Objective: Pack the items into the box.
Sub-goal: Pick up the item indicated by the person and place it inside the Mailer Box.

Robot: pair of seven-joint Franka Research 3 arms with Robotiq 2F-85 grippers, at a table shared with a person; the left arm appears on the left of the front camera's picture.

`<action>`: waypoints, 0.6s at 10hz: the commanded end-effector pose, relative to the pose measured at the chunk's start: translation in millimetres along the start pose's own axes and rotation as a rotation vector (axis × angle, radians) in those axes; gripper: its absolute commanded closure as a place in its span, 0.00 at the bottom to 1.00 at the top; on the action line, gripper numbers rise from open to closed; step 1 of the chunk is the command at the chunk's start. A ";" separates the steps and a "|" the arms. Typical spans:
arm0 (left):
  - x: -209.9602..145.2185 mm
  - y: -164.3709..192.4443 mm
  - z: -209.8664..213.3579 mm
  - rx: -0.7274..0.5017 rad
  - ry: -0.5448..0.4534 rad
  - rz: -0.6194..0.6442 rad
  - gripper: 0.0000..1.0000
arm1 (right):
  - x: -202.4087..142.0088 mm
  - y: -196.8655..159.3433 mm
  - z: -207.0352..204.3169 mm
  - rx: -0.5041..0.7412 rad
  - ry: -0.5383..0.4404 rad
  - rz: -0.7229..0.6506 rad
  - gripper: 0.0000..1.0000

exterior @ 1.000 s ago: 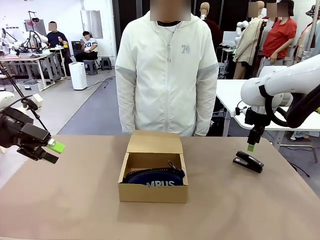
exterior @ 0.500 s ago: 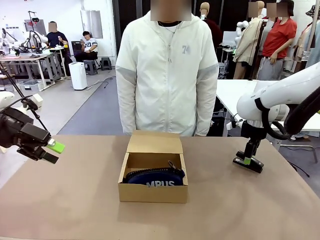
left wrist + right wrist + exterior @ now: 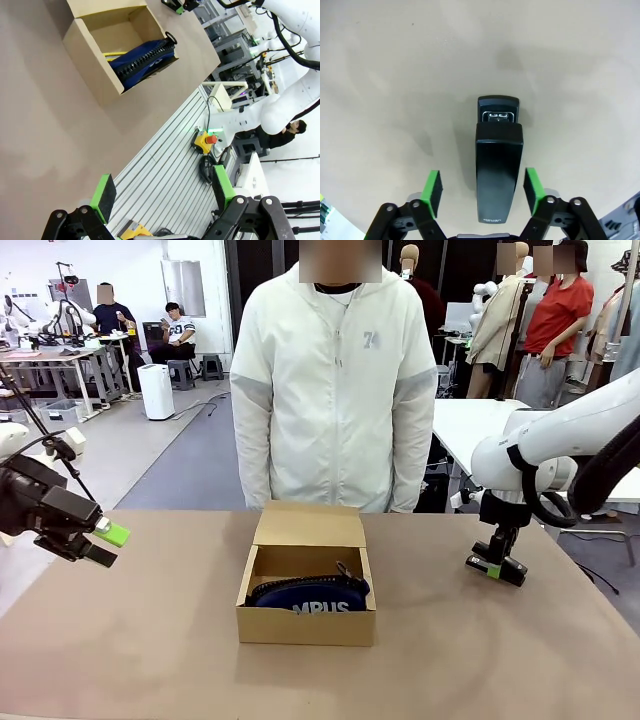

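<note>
1. Right gripper (image 3: 493,566) dropped toward 6 o'clock in the front view, from hovering clear above the stapler (image 3: 513,574) down to the stapler's own level.
2. Green pads (image 3: 431,192), previously above the stapler's top, ended astride it: wrist view showed them at its 9 and 3 o'clock, jaws spread, a gap on each side.
3. Right arm's white wrist housing (image 3: 520,462) sank and shifted toward 8 o'clock.

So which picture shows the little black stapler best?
The right wrist view: the stapler lies flat on the table, seen from above, between the right gripper's open green pads. In the front view it is small, partly behind that gripper. The left wrist view: too tiny to tell.
</note>
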State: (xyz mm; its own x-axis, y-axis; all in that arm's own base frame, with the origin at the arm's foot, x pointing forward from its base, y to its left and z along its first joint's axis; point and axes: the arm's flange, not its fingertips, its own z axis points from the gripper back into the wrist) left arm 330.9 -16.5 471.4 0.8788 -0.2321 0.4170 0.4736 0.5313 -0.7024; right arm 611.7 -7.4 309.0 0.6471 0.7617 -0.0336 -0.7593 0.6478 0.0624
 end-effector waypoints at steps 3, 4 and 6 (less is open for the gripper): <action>-0.5 0.5 1.4 -0.004 -0.001 -0.004 0.00 | -1.4 6.0 1.6 -0.057 0.035 0.001 1.00; -0.5 0.5 1.4 -0.004 -0.001 -0.004 0.00 | -1.8 5.9 2.9 -0.058 0.039 0.000 1.00; -0.5 0.5 1.4 -0.004 -0.001 -0.004 0.00 | -0.9 5.1 5.5 -0.055 0.034 -0.003 1.00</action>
State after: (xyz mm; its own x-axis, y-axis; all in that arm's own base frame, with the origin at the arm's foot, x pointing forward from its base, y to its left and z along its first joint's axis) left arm 330.9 -16.5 471.4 0.8788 -0.2321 0.4170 0.4736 0.5313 -0.7024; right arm 611.9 -8.1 312.0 0.6348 0.7709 -0.0522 -0.7700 0.6368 0.0391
